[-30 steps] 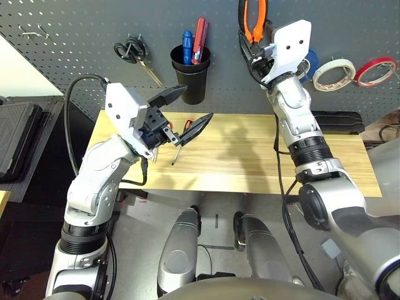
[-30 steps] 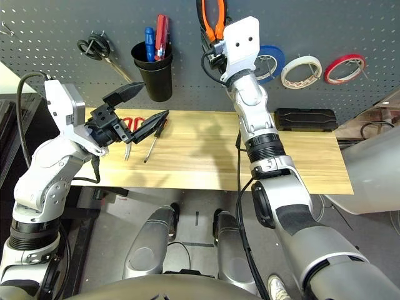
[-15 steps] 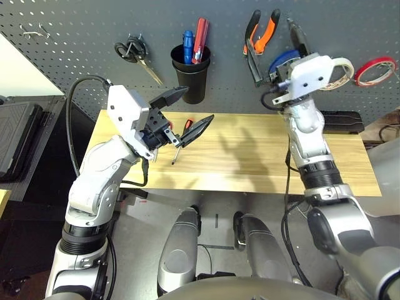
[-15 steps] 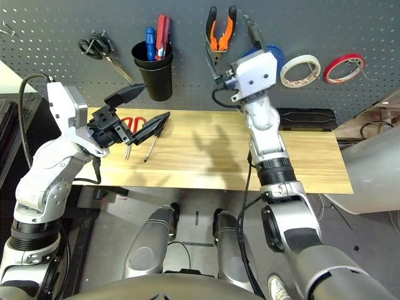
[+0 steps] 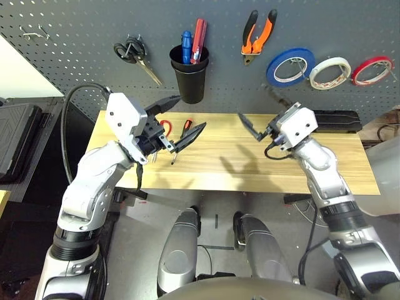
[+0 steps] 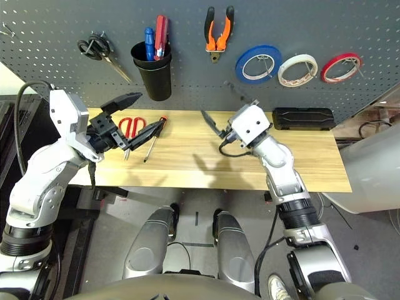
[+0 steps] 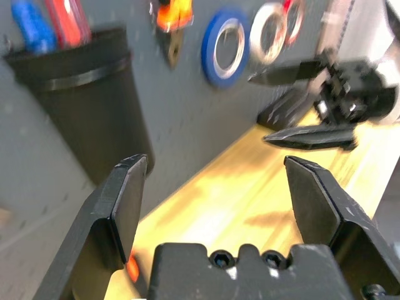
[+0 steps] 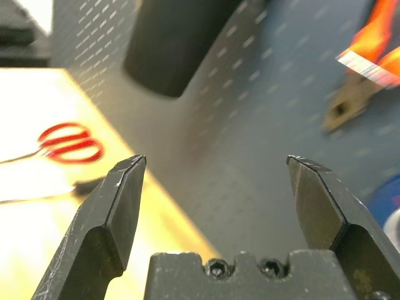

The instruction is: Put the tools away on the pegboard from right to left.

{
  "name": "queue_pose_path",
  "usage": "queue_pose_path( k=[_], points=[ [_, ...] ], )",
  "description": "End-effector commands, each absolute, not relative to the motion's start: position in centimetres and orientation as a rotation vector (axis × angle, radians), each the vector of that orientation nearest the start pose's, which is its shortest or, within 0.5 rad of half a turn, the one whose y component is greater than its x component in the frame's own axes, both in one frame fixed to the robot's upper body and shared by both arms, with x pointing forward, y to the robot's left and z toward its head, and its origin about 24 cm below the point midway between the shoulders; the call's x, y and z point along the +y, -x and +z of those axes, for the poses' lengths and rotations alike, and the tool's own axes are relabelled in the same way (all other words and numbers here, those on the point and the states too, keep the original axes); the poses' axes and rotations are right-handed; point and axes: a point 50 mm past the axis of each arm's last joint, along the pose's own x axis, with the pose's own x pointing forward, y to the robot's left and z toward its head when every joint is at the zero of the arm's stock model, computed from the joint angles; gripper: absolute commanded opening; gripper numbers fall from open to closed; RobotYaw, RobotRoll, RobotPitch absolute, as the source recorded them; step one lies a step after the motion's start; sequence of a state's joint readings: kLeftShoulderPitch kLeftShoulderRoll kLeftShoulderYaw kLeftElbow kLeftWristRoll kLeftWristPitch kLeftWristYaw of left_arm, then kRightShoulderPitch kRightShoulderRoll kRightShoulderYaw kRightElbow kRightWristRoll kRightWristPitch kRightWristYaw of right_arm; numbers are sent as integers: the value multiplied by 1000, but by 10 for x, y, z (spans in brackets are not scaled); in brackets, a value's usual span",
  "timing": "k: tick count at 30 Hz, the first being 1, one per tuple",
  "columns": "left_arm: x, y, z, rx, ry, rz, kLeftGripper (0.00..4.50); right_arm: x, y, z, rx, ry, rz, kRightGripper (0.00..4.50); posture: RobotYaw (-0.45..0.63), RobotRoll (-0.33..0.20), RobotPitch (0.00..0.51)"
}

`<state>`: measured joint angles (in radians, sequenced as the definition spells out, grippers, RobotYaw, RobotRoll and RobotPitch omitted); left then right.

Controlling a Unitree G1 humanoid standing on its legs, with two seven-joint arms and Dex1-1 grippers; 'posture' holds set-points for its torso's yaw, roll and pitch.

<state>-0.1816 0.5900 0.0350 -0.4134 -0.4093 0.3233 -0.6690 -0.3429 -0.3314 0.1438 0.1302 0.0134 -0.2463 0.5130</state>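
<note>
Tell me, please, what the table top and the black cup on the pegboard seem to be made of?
Table top: light wood with visible grain stripes, smooth matt finish; possibly laminate. Black cup: probably plastic, smooth with a dull sheen. Pegboard: dark grey perforated panel, likely painted metal.

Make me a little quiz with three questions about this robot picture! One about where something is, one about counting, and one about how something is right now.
1. Where are the red-handled scissors?
A. hanging on the pegboard
B. lying on the table
C. in the black cup

2. How many tape rings hang on the pegboard?
A. one
B. two
C. three

3. How is the right end effector?
A. open, holding nothing
B. shut on the pliers
C. shut on a tape ring

Answers:
1 B, they lie flat on the wooden table.
2 C, blue, whitish and red rings hang side by side.
3 A, its fingers stand apart with nothing between.
</note>
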Motion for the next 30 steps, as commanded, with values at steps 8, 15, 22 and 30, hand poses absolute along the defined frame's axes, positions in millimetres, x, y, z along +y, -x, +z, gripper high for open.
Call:
queue_pose_path(
  k=[8, 15, 22, 30],
  points=[
    [185, -254, 127, 38, -338, -733, 4500, -149, -288, 79, -87, 494, 792, 4482, 292, 0, 256],
    [177, -274, 101, 139, -287, -584, 4500, -170, -270, 57, 68, 548, 836, 4482, 261, 0, 260],
    [168, -289, 69, 289, -308, -504, 4500, -184, -256, 37, 171, 578, 828, 4482, 225, 0, 265],
    [154, -311, 52, 366, -260, -448, 4500, -177, -249, 25, 209, 572, 815, 4482, 196, 0, 279]
  ],
)
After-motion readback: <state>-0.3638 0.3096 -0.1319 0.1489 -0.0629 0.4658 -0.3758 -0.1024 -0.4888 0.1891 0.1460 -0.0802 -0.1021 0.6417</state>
